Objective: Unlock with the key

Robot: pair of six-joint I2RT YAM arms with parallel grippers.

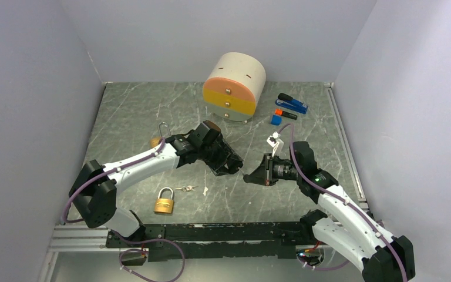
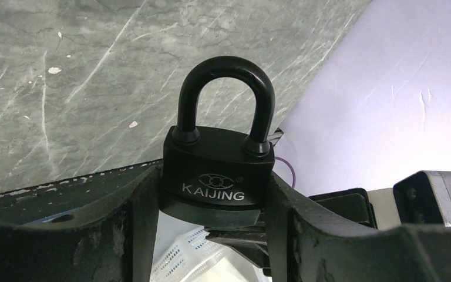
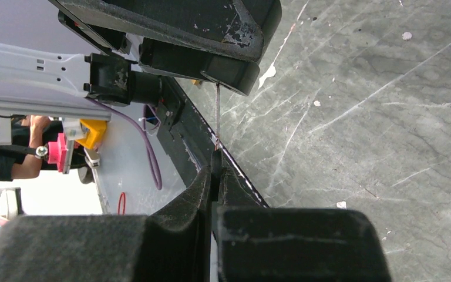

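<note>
My left gripper [image 1: 228, 163] is shut on a black padlock [image 2: 216, 170] marked KAIJING, with the jaws clamped on both sides of its body. Its black shackle [image 2: 225, 88] is seated in the body. My right gripper [image 1: 251, 177] is shut on a thin metal key [image 3: 217, 114], seen edge-on in the right wrist view. The key's tip reaches the underside of the black padlock [image 3: 229, 70] held by the left gripper. I cannot tell whether the tip is inside the keyhole. In the top view the two grippers meet near the middle of the table.
A brass padlock [image 1: 164, 204] lies at the front left with small keys [image 1: 186, 188] beside it. Another padlock [image 1: 161, 134] lies behind the left arm. A round drawer unit [image 1: 235, 79] stands at the back. A blue stapler [image 1: 293, 104] and small blocks [image 1: 277, 116] sit at the back right.
</note>
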